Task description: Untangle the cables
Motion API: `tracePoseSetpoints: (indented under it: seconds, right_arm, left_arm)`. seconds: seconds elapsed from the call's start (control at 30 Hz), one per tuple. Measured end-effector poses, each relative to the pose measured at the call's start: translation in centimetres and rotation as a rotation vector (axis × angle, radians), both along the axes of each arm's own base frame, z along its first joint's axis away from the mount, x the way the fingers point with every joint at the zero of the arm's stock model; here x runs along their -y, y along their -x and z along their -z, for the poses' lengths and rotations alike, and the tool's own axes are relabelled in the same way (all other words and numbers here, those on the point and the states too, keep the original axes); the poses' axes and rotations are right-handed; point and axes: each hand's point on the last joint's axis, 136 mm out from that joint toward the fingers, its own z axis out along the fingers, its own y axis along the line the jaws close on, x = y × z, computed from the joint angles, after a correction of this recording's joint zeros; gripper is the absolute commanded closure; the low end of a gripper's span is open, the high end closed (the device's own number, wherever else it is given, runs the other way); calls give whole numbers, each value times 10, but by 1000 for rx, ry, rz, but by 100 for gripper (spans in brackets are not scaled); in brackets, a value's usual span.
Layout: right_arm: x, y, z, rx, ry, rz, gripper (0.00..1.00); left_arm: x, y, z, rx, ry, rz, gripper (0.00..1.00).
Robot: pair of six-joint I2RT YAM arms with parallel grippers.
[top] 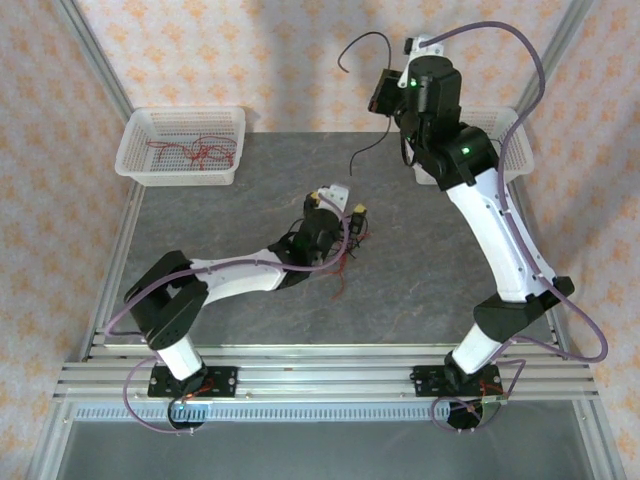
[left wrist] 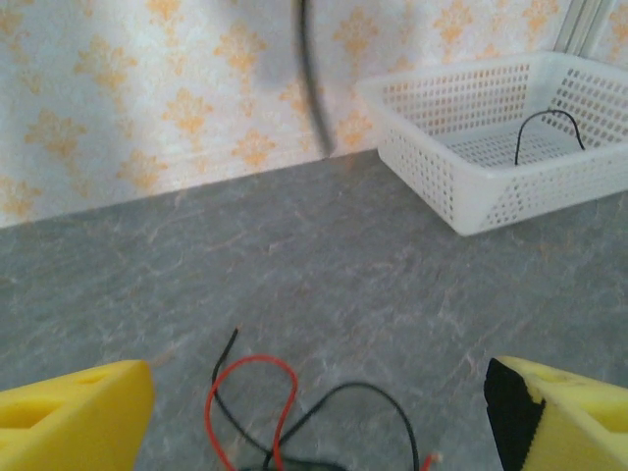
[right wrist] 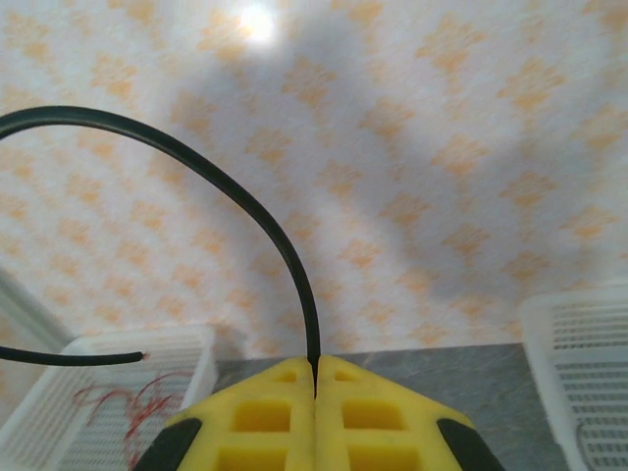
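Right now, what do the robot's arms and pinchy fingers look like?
The left arm and right arm are white tubes with black joints. Purple-grey cables loop along them, and green lights glow on the right one. The fingers are yellow blocks with black patches.

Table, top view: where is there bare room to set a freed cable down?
Bare: the table between the left basket and left arm; the wide patch between the tangle and right arm. Crowded: around the left gripper, and under the black cable held by the right gripper.
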Motion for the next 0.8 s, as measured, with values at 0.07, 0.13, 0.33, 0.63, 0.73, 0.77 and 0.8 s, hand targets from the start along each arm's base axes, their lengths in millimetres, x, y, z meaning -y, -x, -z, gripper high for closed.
tracePoseSetpoints:
  seconds: [0.07,0.13,0.33,0.63,0.73,0.77,0.8]
  right_arm:
    - [16,-7,-4,23,9,64,100]
    - [33,-17,-7,44,15,126,100]
    - [81,-58,1,71,45,283,100]
    - [155,-140,51,44,128,458,100]
    - [176,-164,72,29,156,500,100]
    - [183,-171,79,22,166,516,100]
    - [188,-176,85,17,172,525,100]
  left_arm:
    - [-8,11,-2,-3,16,15,11]
    - [-15,19,-10,4,43,22,11]
    - [-33,37,-35,36,128,23,11]
    - [-49,53,-47,27,201,20,10]
    - [-54,59,-52,28,228,21,10]
    - [-56,60,-53,27,237,20,10]
    - [-58,62,-53,26,245,18,10]
